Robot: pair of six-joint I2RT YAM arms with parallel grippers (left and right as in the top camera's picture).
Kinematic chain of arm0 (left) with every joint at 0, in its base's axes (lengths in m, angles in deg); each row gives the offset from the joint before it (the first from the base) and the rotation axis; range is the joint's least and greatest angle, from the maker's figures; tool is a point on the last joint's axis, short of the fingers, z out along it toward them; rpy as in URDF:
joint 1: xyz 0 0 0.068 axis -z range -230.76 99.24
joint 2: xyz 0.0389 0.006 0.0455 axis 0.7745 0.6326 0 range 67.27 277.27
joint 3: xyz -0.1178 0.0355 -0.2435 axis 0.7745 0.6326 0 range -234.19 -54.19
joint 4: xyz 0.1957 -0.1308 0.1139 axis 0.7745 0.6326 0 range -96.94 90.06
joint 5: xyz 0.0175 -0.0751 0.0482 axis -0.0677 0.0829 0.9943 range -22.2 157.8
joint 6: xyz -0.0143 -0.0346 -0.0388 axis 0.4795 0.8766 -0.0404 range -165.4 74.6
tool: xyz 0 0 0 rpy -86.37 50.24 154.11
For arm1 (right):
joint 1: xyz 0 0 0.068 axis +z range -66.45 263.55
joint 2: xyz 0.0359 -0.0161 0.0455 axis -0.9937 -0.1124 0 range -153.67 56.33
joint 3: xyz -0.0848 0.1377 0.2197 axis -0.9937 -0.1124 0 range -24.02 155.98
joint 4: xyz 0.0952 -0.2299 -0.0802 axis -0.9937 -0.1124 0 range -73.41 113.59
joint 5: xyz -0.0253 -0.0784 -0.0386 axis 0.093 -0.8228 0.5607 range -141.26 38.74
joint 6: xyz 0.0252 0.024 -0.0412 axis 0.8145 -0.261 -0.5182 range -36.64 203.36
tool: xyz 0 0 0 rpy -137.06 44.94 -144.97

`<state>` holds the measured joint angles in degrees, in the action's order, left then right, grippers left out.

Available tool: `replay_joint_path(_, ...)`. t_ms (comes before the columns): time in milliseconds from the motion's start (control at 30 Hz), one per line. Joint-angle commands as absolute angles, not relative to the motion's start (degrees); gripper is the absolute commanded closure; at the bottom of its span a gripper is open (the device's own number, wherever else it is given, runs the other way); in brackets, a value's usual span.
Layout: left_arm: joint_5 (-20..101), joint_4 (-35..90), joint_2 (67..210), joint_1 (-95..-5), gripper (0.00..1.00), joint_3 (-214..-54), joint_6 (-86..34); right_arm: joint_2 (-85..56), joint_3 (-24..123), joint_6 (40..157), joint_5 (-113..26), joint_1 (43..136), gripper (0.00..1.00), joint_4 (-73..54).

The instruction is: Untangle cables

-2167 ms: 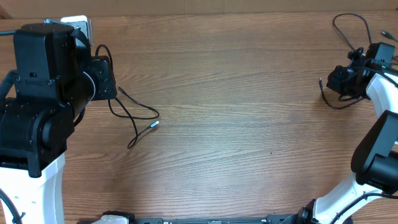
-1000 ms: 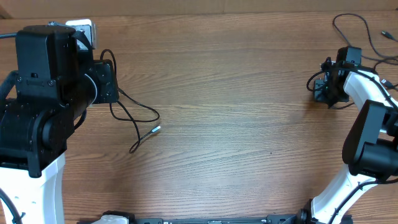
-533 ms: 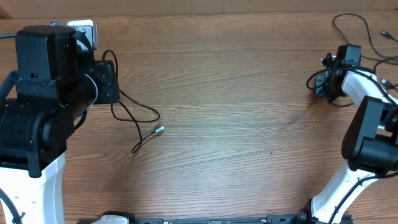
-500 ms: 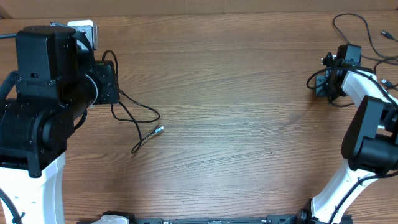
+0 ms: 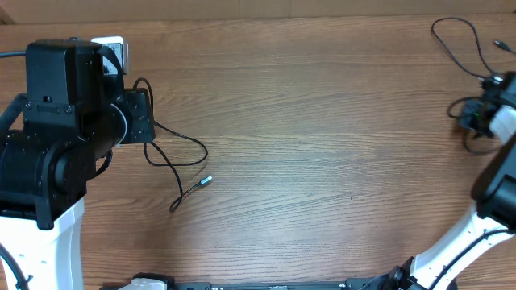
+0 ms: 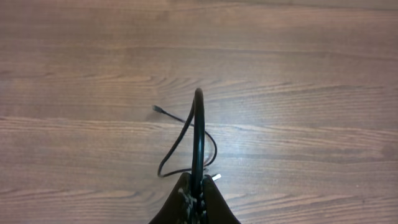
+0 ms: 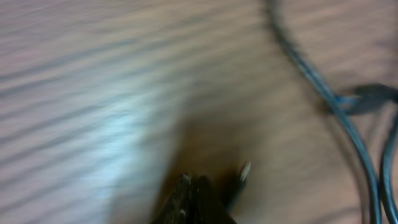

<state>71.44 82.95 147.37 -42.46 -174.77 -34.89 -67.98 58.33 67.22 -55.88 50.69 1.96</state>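
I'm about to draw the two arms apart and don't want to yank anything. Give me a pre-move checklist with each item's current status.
1. Left gripper closed on the left cable: ok.
2. Left cable free of crossings: not ok, its loose loops cross each other.
3. Plug tip of the left cable lying free on the table: not ok, it hangs in the air.
4. Right gripper holding anything: cannot tell, the right wrist view is blurred.
5. Right cables separated from one another: cannot tell, blurred there and partly at the overhead view's edge.
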Motion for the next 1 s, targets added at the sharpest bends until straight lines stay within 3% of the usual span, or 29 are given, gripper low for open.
replay_joint_path(0,71.4,83.5,146.2,-42.0,0.96,-175.1,-35.6,-73.7,55.1,66.6,-57.2,45.8,0.96,1.1)
replay_joint_path(267,71.4,83.5,146.2,-42.0,0.96,-175.1,-35.6,-73.7,55.2,65.8,-55.7,41.8,0.96,2.0)
replay_joint_path(433,71.4,83.5,146.2,-42.0,0.96,-175.1,-35.6,-72.5,59.7,66.8,-50.3,44.3,0.96,-4.7)
replay_joint_path(667,71.4,82.3,146.3,-42.0,0.96,-175.1,-35.6,-65.1,72.3,69.4,-49.4,55.8,0.94,-17.2)
replay_joint_path(767,71.1,80.8,146.3,-42.0,0.96,-175.1,-35.6,-61.2,78.7,71.6,-49.4,61.8,0.87,-23.2)
replay_joint_path(833,70.2,78.5,146.4,-42.0,0.96,-175.1,-35.6,-59.2,82.5,72.4,-49.6,65.3,0.96,-27.0)
replay_joint_path(967,64.6,71.0,147.5,-42.0,0.96,-175.1,-36.6,-55.3,92.6,76.5,-50.2,73.5,0.96,-36.4)
